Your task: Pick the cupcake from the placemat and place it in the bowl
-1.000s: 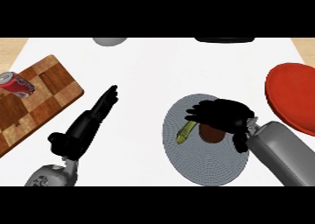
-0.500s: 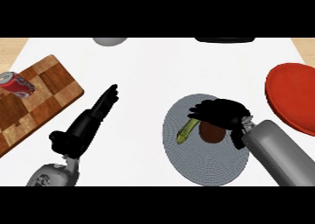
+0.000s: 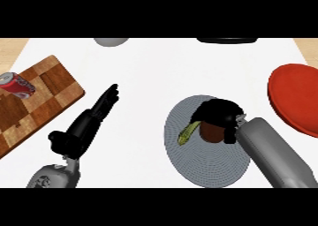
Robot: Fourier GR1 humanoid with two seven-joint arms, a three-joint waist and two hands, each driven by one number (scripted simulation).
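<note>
A round grey placemat (image 3: 207,163) lies right of centre. On it sits the cupcake (image 3: 212,133), dark brown, with a yellow-green piece (image 3: 187,132) at its left side. My right hand (image 3: 220,112) is over the cupcake, its fingers curled round its top and hiding most of it. The red bowl (image 3: 298,99) stands at the right edge, apart from the hand. My left hand (image 3: 90,121) rests open on the white counter, fingers straight and pointing up and to the right.
A wooden checkered cutting board (image 3: 28,106) lies at the left with a red soda can (image 3: 16,84) standing on it. A grey object (image 3: 111,41) and a black one (image 3: 228,40) sit at the far edge.
My right hand has moved slightly left over the cupcake, fingers curled closer around it. The left hand has not moved.
</note>
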